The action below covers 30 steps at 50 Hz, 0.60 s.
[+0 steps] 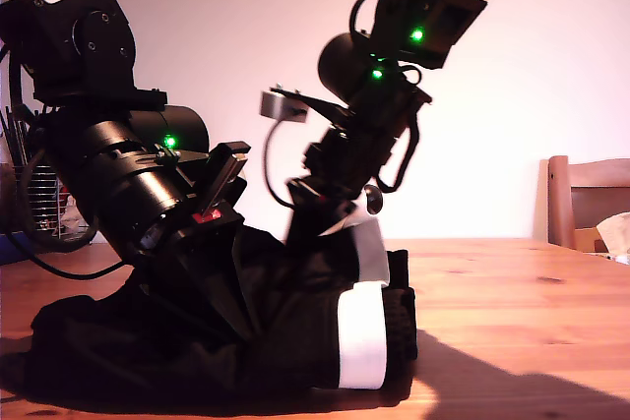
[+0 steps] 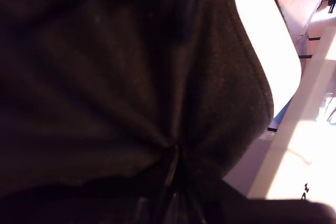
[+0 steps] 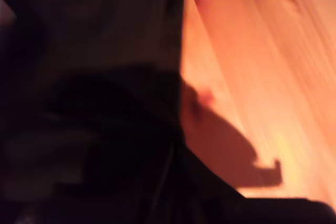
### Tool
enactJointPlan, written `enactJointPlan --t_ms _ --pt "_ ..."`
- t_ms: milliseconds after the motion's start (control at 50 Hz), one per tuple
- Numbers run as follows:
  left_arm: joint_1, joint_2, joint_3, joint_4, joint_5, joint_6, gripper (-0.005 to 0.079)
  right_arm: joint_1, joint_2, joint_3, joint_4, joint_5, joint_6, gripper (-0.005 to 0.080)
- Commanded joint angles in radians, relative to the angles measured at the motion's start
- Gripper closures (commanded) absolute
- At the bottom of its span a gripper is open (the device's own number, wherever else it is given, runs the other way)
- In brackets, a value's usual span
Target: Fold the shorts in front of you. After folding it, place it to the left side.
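The black shorts [image 1: 246,331] lie bunched on the wooden table [image 1: 512,292], with the white stripe [image 1: 360,336] facing the exterior view's right. One arm leans low into the fabric at the exterior view's left. Another arm, in the middle, holds up a fold by the stripe. The wrist views do not show which arm is which. My first gripper [image 2: 170,182] is shut on the shorts [image 2: 115,77], which gather into a pinch there with the white stripe [image 2: 268,40] beside them. My second gripper [image 3: 168,187] is dim and blurred, with the shorts [image 3: 94,77] draped into it.
A wooden chair [image 1: 588,204] stands behind the table at the exterior view's right. A wire rack with utensils [image 1: 34,199] and cables sit at the exterior view's left. The arms' shadow [image 1: 492,381] falls on bare tabletop right of the shorts in the exterior view.
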<state>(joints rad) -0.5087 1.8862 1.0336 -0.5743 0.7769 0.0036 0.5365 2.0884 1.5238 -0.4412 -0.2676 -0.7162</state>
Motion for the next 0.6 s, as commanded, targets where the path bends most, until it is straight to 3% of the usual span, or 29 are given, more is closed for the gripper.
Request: enactJointPlan --t_ms 0,160,340,580 --pt "0.003 0.006 -0.026 0.004 0.000 0.006 0.0764 -0.008 0.007 0.045 -0.012 0.018 -0.013 0.0763" --pt "0.003 -0.002 -0.021 0.022 0.003 0.005 0.0764 -0.014 0.007 0.159 -0.085 0.012 0.039 0.0763" --pt "0.006 -0.033 0.008 0.040 0.004 0.003 0.0764 -0.036 0.007 0.296 -0.269 -0.022 0.194 0.0763" --pt "0.011 -0.042 0.055 0.124 0.001 -0.048 0.0764 -0.076 0.007 0.319 -0.453 -0.087 0.435 0.0763"
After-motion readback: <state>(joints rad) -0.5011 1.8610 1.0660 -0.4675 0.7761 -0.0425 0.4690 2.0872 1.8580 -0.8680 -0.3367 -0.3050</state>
